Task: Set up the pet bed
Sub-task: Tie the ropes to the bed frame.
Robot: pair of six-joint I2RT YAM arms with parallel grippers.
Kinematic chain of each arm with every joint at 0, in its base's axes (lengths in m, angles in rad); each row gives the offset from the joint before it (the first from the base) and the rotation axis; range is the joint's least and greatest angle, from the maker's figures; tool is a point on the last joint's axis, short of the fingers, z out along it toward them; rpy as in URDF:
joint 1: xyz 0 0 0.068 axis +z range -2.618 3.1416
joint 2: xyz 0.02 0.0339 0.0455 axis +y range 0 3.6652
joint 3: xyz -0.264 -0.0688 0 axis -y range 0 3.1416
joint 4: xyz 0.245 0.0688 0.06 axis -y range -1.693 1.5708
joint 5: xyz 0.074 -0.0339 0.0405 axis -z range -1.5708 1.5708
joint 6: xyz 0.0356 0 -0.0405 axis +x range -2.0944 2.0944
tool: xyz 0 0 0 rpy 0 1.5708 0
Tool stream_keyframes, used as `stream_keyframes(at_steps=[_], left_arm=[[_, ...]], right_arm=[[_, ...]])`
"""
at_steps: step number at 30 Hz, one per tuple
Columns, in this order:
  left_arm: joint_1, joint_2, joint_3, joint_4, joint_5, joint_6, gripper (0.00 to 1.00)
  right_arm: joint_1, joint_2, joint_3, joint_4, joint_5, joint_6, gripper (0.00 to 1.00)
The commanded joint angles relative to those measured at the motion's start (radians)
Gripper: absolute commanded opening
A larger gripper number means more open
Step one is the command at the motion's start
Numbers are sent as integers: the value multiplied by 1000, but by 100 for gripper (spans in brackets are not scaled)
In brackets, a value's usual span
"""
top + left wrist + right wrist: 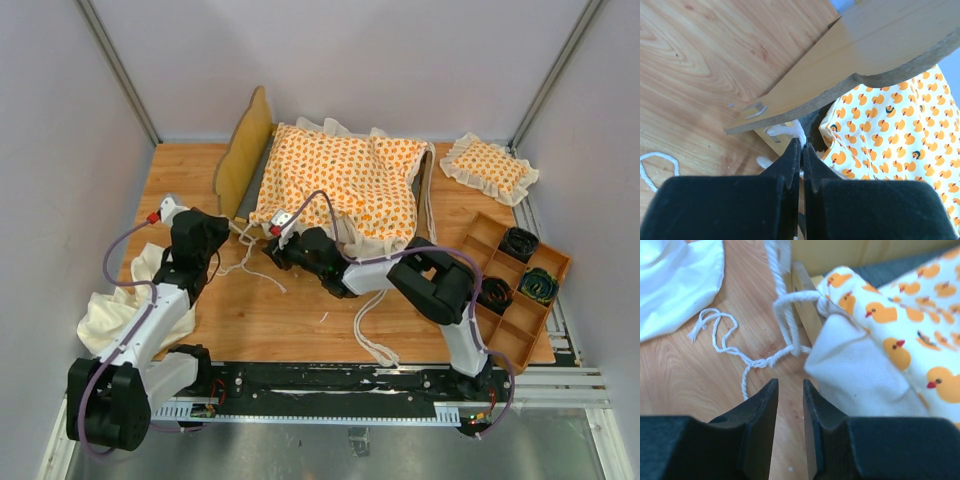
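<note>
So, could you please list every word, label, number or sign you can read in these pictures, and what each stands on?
There is no readable text in any view.
The large orange-patterned cream-ruffled cushion carries only a print of small ducks, not letters.
The light-wood bed frame with its scalloped headboard shows no label or brand.

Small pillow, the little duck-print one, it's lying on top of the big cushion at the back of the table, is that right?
Not quite. The small pillow lies on the table itself, not on the big cushion. It is at the back, in the right corner, behind the divided tray and clear of the cushion. The top external view shows this.
</note>
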Motion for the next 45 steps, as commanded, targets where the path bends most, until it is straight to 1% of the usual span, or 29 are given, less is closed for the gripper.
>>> stream_keyframes(at_steps=[1,3,6,11,15,18,21,24,29,30,32,35,37,39,40,41,42,43,44,45], left_arm=[[-2,-32,41,34,-39,89,0],[-2,-41,41,32,-38,117,0],[-2,-59,47,28,-44,153,0],[-2,-73,77,5,-31,178,0],[-2,-78,87,-17,-21,137,0],[-2,-84,70,-4,15,83,0],[-2,-88,48,11,46,38,0],[-2,-84,40,20,53,36,0],[-2,-99,42,3,28,47,0],[-2,-106,40,6,23,51,0],[-2,-111,36,16,21,64,0],[-2,-109,49,7,3,66,0],[-2,-110,58,5,-7,69,0],[-2,-112,70,-4,-23,86,0],[-2,-115,74,-8,-38,92,0],[-2,-119,74,-6,-53,99,0],[-2,-125,72,2,-74,112,0],[-2,-128,73,11,-107,130,0],[-2,-128,79,20,-153,164,0],[-1,-122,91,29,-228,196,0]], right_arm=[[51,35,69,-120,184,331,27],[65,56,90,-115,212,335,29],[70,85,128,-135,213,354,31],[77,139,156,-70,223,358,33],[88,204,194,-2,275,390,35],[93,255,217,94,261,436,35],[122,288,247,141,317,413,38],[137,319,295,127,360,422,40],[158,359,346,55,549,427,43],[157,369,350,50,568,430,44],[152,391,372,53,562,412,45],[148,433,433,41,465,363,43],[149,468,491,20,385,312,41],[148,485,542,-37,363,281,35],[148,488,550,-58,358,267,28],[148,485,545,-65,358,253,18],[150,475,531,-56,361,244,4],[153,454,498,-39,365,234,1],[157,426,455,-14,365,222,0],[161,393,403,9,364,203,0]])
